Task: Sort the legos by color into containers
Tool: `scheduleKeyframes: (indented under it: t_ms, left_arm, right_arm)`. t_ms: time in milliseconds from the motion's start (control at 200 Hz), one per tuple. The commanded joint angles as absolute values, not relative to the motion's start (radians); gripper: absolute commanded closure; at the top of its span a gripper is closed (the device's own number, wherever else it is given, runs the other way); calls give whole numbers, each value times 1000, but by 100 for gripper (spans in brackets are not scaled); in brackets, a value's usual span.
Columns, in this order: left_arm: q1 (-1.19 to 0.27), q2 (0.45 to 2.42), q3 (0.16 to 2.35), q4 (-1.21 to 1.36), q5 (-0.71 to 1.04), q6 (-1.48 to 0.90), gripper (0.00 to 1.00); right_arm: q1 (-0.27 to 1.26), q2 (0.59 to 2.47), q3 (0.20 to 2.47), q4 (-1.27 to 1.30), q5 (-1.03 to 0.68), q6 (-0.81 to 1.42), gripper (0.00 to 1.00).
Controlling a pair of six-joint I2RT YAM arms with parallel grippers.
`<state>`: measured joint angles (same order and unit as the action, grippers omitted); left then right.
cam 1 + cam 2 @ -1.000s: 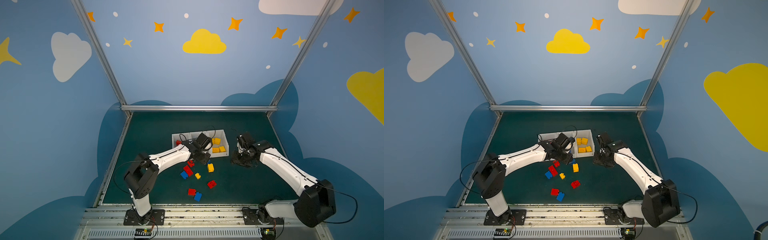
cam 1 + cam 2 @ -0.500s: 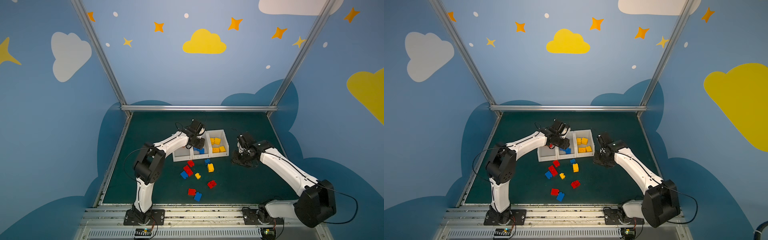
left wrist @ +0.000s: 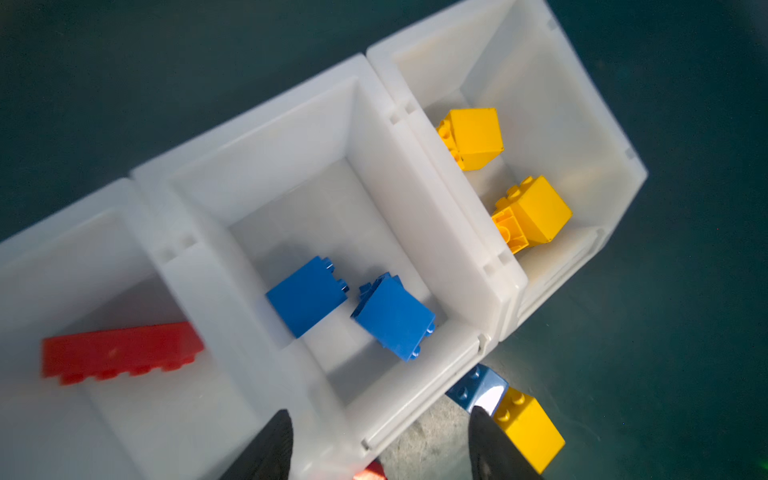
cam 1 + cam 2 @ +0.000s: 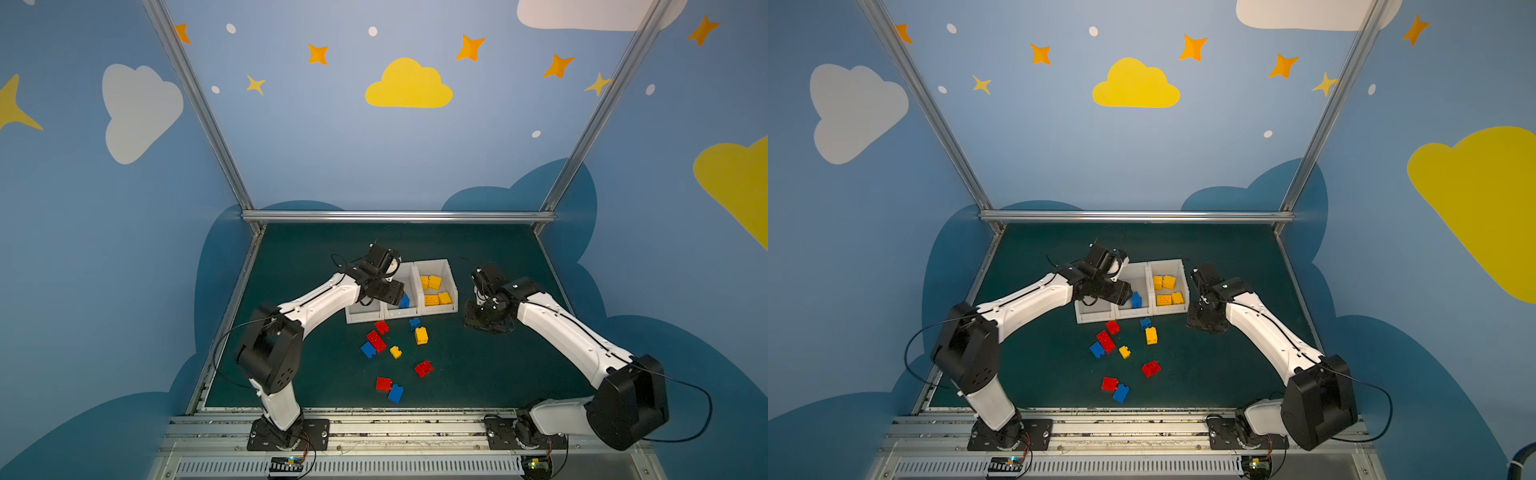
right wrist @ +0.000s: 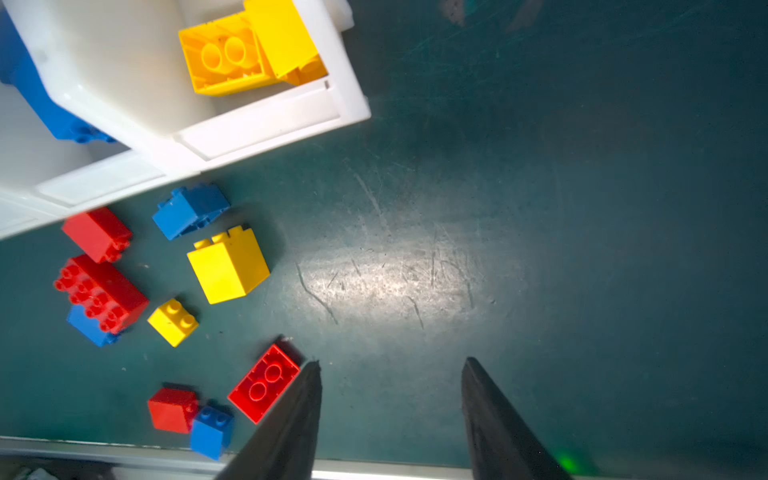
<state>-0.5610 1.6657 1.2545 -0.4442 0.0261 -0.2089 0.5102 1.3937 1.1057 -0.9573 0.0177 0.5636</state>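
Legos [image 3: 307, 295]: 2 blue, mid bin [image 3: 270, 166].

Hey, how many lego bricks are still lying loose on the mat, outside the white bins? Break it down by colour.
Red bricks: 4
Blue bricks: 3
Yellow bricks: 2
Total loose: 9

A robotics lab cell is indicated: two arms [image 4: 320, 299] are bolted to a metal rail [image 4: 415, 424], enclosed by aluminium framing [image 4: 399, 216] and walls [image 4: 311, 158] painted with clouds and stars.
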Motion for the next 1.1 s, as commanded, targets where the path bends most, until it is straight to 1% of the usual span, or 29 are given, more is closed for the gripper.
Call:
scheduleKeyframes:
  t_ms: [0, 300, 471, 681, 806, 1091]
  left_arm:
    - [-515, 1535, 1142, -423, 2, -273, 30]
    - [-440, 1127, 838, -454, -121, -390, 13]
    - [-434, 929, 711, -437, -184, -454, 1]
    - [-431, 731, 635, -490, -230, -530, 1]
    - [-431, 640, 584, -498, -242, -568, 1]
    - [-431, 562, 543, -539, -236, -604, 1]
  right_arm:
    - [572, 1461, 1176, -1003, 52, 535, 45]
    - [762, 1675, 1360, -966, 16, 512, 44]
    - [870, 1805, 1479, -956, -19, 505, 45]
    - [957, 1974, 1629, -957, -67, 490, 45]
    - [978, 2053, 1697, -947, -94, 480, 46]
    - [994, 2207, 1867, -985, -102, 477, 50]
